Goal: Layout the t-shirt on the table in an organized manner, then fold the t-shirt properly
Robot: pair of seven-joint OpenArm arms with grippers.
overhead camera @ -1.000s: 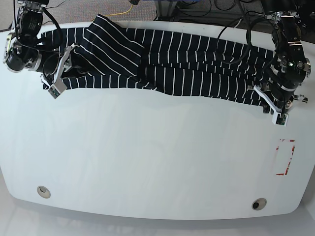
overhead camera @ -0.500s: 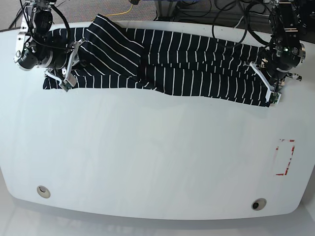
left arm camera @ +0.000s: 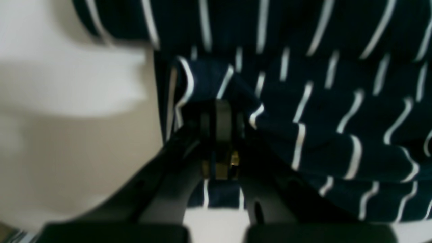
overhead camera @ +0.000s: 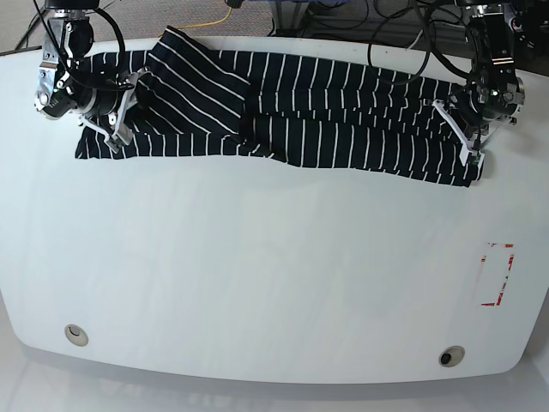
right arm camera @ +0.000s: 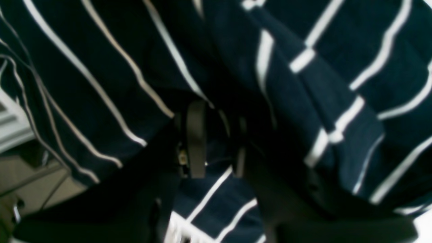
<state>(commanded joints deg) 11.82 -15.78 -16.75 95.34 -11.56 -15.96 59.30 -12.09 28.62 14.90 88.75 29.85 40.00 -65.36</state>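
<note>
The t-shirt (overhead camera: 326, 112), very dark navy with thin white stripes, lies stretched in a long band along the far side of the white table (overhead camera: 257, 275). My left gripper (overhead camera: 470, 148) is at the shirt's right end. The left wrist view shows this gripper (left arm camera: 221, 111) shut on a bunched fold of the striped fabric (left arm camera: 337, 101) at its edge. My right gripper (overhead camera: 116, 130) is at the shirt's left end. In the right wrist view this gripper (right arm camera: 216, 114) is buried in the cloth (right arm camera: 101, 67) and pinches it.
A small red rectangular marking (overhead camera: 497, 275) sits near the table's right edge. Two round holes (overhead camera: 75, 334) (overhead camera: 447, 356) lie along the near edge. Cables and a yellow cord run behind the table's far edge.
Both grippers moved down onto the shirt's two ends and closed on the fabric. The shirt's ends have stayed almost where they were.
</note>
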